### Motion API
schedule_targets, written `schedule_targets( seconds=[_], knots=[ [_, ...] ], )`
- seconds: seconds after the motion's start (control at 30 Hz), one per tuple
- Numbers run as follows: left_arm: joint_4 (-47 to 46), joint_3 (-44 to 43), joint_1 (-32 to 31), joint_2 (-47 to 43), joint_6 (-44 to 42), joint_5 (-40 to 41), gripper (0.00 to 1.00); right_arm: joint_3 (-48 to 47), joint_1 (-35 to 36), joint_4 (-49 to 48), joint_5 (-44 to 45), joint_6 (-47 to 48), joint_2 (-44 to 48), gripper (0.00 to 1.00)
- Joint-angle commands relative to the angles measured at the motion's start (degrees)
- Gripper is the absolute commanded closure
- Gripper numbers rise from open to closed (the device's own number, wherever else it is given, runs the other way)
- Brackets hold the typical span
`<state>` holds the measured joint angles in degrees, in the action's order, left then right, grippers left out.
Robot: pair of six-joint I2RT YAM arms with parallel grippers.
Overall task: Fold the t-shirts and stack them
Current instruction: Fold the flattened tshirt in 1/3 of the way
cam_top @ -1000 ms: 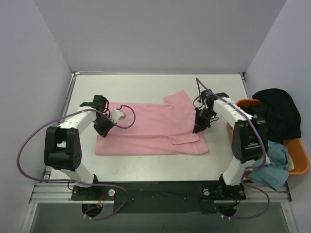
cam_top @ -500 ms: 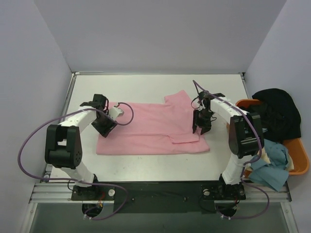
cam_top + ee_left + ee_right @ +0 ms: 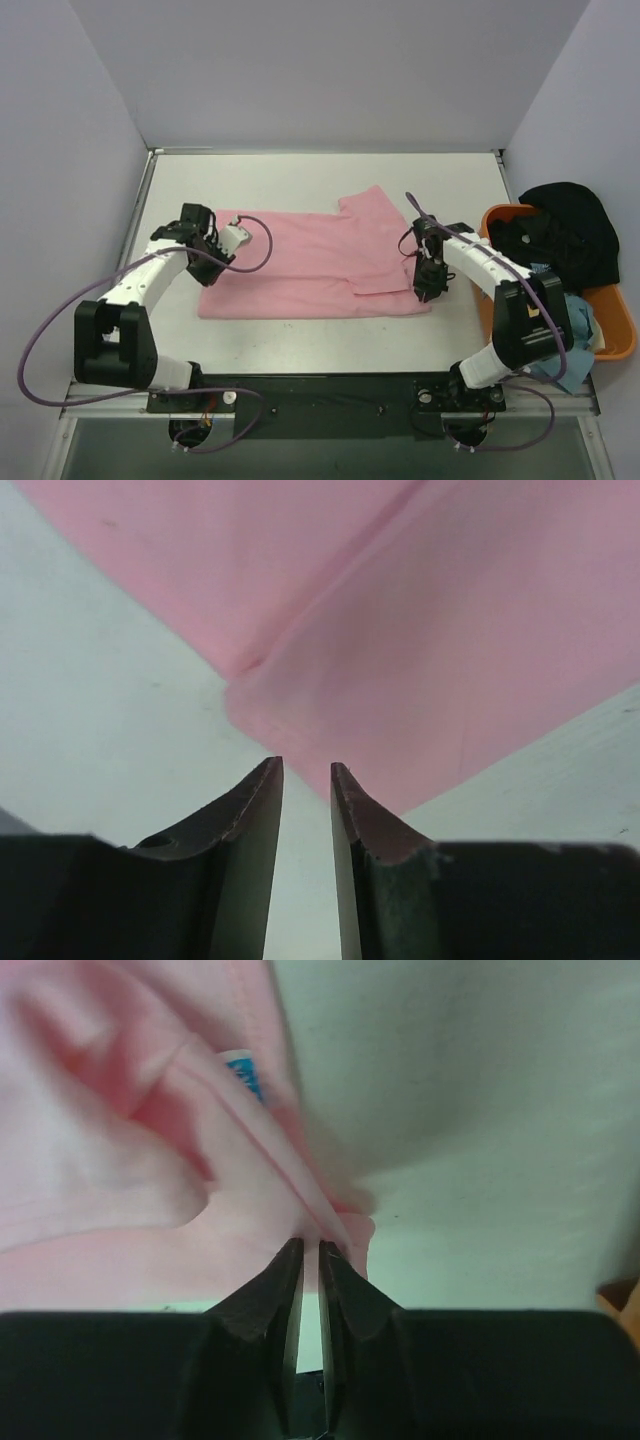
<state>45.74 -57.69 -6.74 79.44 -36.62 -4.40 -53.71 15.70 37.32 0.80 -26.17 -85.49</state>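
The left gripper (image 3: 305, 769) has its fingers slightly apart and empty, just short of the large light pink cloth t-shirt (image 3: 300, 270). The right gripper (image 3: 311, 1246) has its fingers nearly together at the shirt's edge (gripping? I cannot tell). A one-sided pinch could drag the fold askew.

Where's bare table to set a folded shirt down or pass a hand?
Two bare strips: one between the pink shirt and the back wall, one between it and the arm bases. Crowded: the shirt's left and right ends, at the left gripper and right gripper, and the orange tub, heaped with a black shirt and a blue shirt.
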Motion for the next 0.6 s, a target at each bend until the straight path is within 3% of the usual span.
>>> schedule_targets(
  seconds=[0.0, 0.23, 0.43, 0.57],
  knots=[
    [-3.2, 8.1, -0.2, 3.7, -0.5, 2.0, 0.64, 4.9, -0.8, -1.5, 0.0, -2.8, -4.0, 0.92],
    [-5.1, 15.9, -0.6, 4.1, -1.3, 5.1, 0.64, 11.9, -1.6, -1.6, -0.3, -5.3, 0.7, 0.93],
    [5.4, 18.1, -3.0, -3.6, -1.4, -0.7, 0.63, 16.1, -1.3, 3.4, -2.4, -7.5, 7.9, 0.92],
    [9.3, 13.0, -2.7, -5.9, -2.2, -1.8, 0.59, 10.9, -0.3, 9.8, -4.9, -8.1, 11.8, 0.89]
  ],
)
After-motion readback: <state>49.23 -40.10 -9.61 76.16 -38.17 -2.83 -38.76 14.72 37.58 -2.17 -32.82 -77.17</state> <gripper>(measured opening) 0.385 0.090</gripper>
